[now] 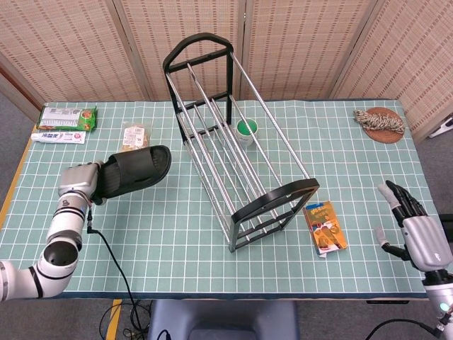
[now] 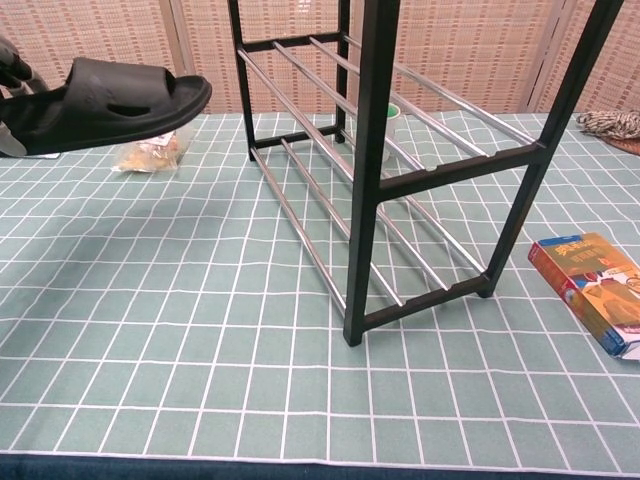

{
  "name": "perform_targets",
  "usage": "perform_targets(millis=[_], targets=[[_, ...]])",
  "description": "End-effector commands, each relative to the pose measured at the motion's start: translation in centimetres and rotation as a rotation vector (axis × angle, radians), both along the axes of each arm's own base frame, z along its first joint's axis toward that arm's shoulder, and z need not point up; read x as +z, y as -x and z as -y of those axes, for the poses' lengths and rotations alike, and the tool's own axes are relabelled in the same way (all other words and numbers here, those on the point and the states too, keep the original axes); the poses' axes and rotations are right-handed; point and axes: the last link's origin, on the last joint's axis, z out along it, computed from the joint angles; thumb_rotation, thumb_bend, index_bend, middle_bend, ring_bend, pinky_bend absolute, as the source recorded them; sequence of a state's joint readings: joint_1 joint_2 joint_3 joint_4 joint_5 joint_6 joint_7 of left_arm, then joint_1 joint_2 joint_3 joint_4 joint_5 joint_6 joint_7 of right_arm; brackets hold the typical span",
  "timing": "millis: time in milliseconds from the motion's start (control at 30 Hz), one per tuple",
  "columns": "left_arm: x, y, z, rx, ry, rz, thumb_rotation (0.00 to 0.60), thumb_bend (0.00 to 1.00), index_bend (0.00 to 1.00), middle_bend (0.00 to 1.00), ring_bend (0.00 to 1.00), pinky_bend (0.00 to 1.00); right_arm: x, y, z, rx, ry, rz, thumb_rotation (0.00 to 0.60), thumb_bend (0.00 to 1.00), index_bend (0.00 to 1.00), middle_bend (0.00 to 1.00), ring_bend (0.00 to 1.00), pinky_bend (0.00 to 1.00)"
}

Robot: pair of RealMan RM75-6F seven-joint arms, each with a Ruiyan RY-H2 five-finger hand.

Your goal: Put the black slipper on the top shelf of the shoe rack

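My left hand (image 1: 79, 180) grips the heel end of the black slipper (image 1: 133, 168) and holds it in the air, clear of the table, left of the shoe rack (image 1: 233, 138). In the chest view the slipper (image 2: 105, 103) hangs at the upper left, toe pointing right toward the rack (image 2: 375, 160), and only a sliver of the left hand (image 2: 10, 68) shows at the frame edge. The rack is a black frame with chrome bars, standing mid-table. My right hand (image 1: 416, 228) hovers open at the table's right front edge, holding nothing.
A snack bag (image 1: 135, 138), a green packet (image 1: 66, 117) and a toothpaste box (image 1: 58, 137) lie at the back left. A green-topped cup (image 1: 246, 132) stands behind the rack. An orange box (image 1: 325, 227) lies to the rack's right, a rope coaster (image 1: 381, 120) at the back right.
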State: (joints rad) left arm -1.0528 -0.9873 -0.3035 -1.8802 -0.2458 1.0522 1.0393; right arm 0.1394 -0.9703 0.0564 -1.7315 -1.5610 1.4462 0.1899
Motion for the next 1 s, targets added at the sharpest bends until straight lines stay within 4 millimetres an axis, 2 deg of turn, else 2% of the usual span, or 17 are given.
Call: perform_targets(millis=[33, 367, 800, 1000], targets=[[0.8, 0.0, 0.3, 0.003, -0.003, -0.006, 0.6, 0.27, 0.3, 0.37, 0.24, 0.21, -0.1, 0.0, 0.1, 0.0, 0.0, -0.003, 0.6, 0.44, 0.0, 0.0, 0.0, 0.12], [2.2, -0.9, 0.5, -0.01, -0.01, -0.038, 0.6, 0.27, 0.3, 0.37, 0.24, 0.21, -0.2, 0.0, 0.2, 0.0, 0.002, -0.011, 0.6, 0.44, 0.0, 0.0, 0.0, 0.12], [2.1, -2.6, 0.0, -0.049, 0.004, -0.029, 0.6, 0.27, 0.3, 0.37, 0.24, 0.21, -0.3, 0.1, 0.3, -0.008, 0.002, -0.016, 0.6, 0.44, 0.0, 0.0, 0.0, 0.12], [1.5, -3.7, -0.6, -0.075, 0.028, -0.027, 0.6, 0.27, 0.3, 0.37, 0.24, 0.21, -0.3, 0.1, 0.4, -0.01, 0.003, -0.017, 0.6, 0.44, 0.0, 0.0, 0.0, 0.12]])
